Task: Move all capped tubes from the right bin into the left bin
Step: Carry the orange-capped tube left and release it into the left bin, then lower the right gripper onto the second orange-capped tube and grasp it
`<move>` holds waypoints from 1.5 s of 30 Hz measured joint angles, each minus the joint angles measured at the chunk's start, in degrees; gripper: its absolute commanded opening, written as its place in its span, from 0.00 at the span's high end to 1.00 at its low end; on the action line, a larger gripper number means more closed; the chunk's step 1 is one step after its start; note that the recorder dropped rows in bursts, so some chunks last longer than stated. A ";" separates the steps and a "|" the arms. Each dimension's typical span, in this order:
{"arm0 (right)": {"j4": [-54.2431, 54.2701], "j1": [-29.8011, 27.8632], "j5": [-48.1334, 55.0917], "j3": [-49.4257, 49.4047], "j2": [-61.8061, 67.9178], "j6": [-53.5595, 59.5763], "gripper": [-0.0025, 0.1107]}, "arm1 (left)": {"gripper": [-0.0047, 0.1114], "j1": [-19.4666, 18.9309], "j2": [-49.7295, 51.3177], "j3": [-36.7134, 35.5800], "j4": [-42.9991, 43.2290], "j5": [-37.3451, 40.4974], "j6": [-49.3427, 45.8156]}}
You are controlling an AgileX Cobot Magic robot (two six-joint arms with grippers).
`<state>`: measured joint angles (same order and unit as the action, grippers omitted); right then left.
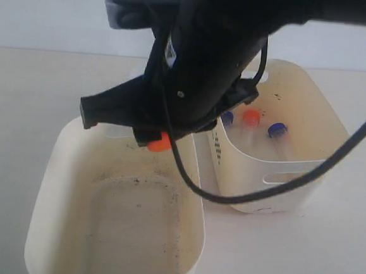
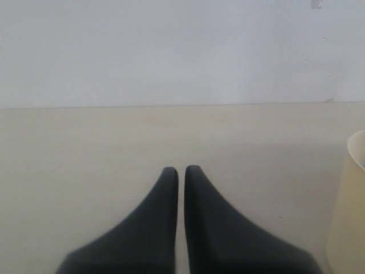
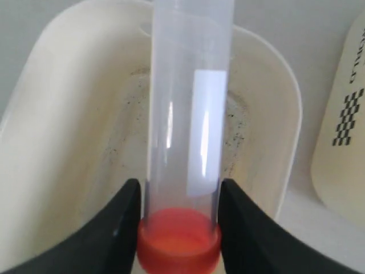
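Right wrist view: our right gripper pinches a tube over the left bin.
Left gripper: fingers pressed together.

the cream-white rounded plastic bin with speckled floor stands front left. just beside it, behind and right, the cream-white plastic bin with checkered print holds three clear capped plastic tubes. a clear orange-capped plastic tube hangs over the speckled bin's far rim, clamped in the black right gripper.

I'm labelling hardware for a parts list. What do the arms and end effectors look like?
Right arm: glossy black housing, a black cable looping off it. Left end effector and right end effector: matte black fingers tapering to rounded tips.
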<state>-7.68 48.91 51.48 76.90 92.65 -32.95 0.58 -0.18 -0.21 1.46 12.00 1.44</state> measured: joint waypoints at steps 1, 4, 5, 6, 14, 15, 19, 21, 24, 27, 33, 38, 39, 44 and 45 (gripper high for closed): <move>0.91 0.06 -1.43 -1.49 0.00 -0.28 0.92 | 0.92 0.00 0.00 0.00 0.00 0.00 0.00; 3.66 0.19 -3.84 -3.89 0.35 0.92 0.64 | 0.92 0.00 0.00 0.00 0.00 0.00 0.00; 3.80 0.19 -3.98 -3.99 0.60 1.04 0.53 | 0.92 0.00 0.00 0.00 0.00 0.00 0.00; 3.90 0.19 -4.06 -3.99 0.84 1.19 0.42 | 0.92 0.00 0.00 0.00 0.00 0.00 0.00; 4.18 0.19 -4.59 -4.10 2.77 5.53 0.71 | 0.92 0.00 0.00 0.00 0.00 0.00 0.00; 3.08 0.19 -4.71 -4.10 2.77 5.17 0.81 | 0.92 0.00 0.00 0.00 0.00 0.00 0.00; -11.55 0.19 -1.83 -0.21 1.88 -0.02 0.95 | 0.92 0.00 0.00 0.00 0.00 0.00 0.00; -22.37 -0.73 2.27 2.81 1.23 -5.60 0.95 | 0.92 0.00 0.00 0.00 0.00 0.00 0.00; -29.40 -7.10 5.39 5.32 1.01 -9.93 0.95 | 0.92 0.00 0.00 0.00 0.00 0.00 0.00; -26.38 -14.45 6.39 5.44 1.11 -10.62 0.95 | 0.92 0.00 0.00 0.00 0.00 0.00 0.00; -19.10 -20.15 6.53 5.44 4.88 -8.12 0.95 | 0.92 0.00 0.00 0.00 0.00 0.00 0.00; -18.14 -20.41 5.64 5.52 9.29 -8.38 0.95 | 0.92 0.00 0.00 0.00 0.00 0.00 0.00; -18.14 -20.63 5.34 5.52 10.15 -8.64 0.95 | 0.92 0.00 0.00 0.00 0.00 0.00 0.00; -15.59 -23.18 3.62 5.52 13.20 -9.20 0.95 | 0.92 0.00 0.00 0.00 0.00 0.00 0.00; -14.13 -23.98 2.97 5.52 13.65 -8.18 0.95 | 0.92 0.00 0.00 0.00 0.00 0.00 0.00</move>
<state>-21.81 24.93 54.45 82.42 106.30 -41.13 0.58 -0.18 -0.21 1.46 12.00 1.44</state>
